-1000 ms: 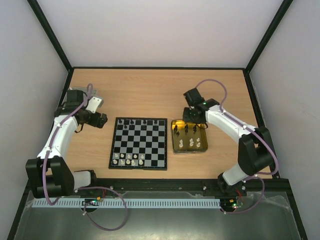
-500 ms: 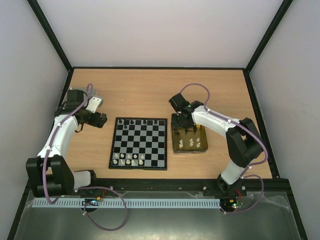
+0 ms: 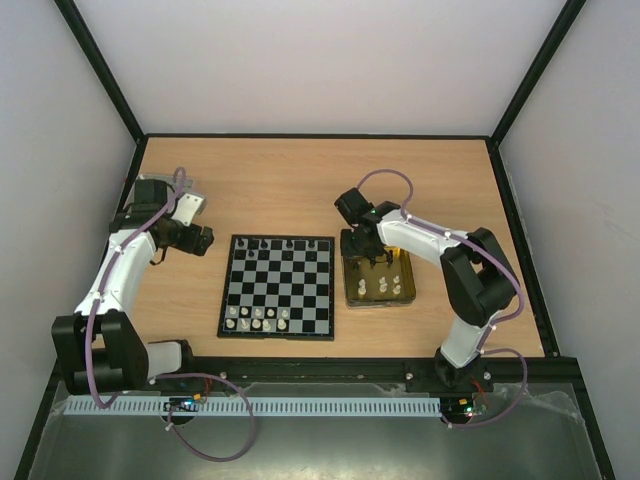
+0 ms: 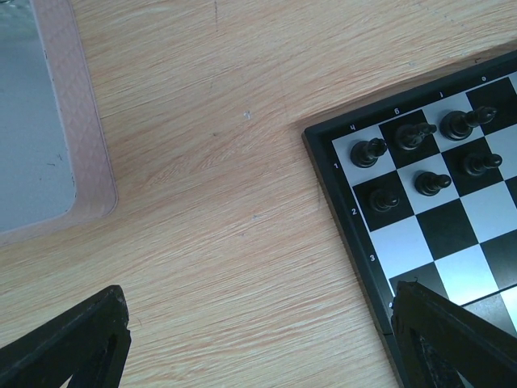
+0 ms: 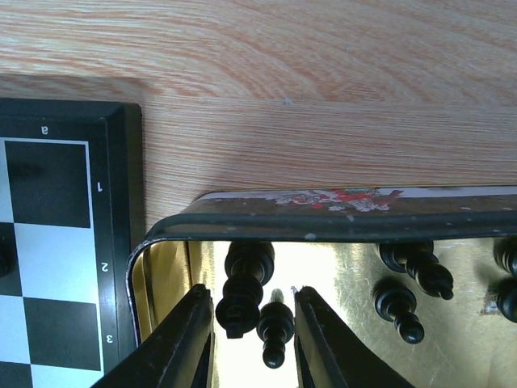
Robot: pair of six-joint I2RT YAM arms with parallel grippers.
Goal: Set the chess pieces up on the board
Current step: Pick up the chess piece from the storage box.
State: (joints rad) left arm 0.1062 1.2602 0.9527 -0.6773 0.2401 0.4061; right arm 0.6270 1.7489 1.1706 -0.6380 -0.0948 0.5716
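Observation:
The board [image 3: 278,287] lies mid-table. It carries black pieces [image 3: 262,243] on its far rows and white pieces [image 3: 258,318] on its near rows. The gold tray [image 3: 406,296] to its right holds several black and white pieces [image 3: 385,287]. My right gripper [image 3: 362,247] is open, low in the tray's far-left corner. In the right wrist view my right gripper [image 5: 252,339] straddles two black pieces [image 5: 246,291], with gaps on both sides. My left gripper [image 3: 200,240] is open and empty over bare wood left of the board. The left wrist view shows it [image 4: 258,347] beside the board's corner [image 4: 339,210].
A silver-grey tin lid [image 4: 32,121] lies at the far left, also seen in the top view [image 3: 192,205]. The tray's rim [image 5: 323,222] stands just beyond my right fingers [image 5: 182,339]. The board's edge [image 5: 121,242] lies close to the tray's left side.
My right gripper has moved slightly left and down into the tray's far-left corner. It now straddles two black pieces. The left arm has not moved.

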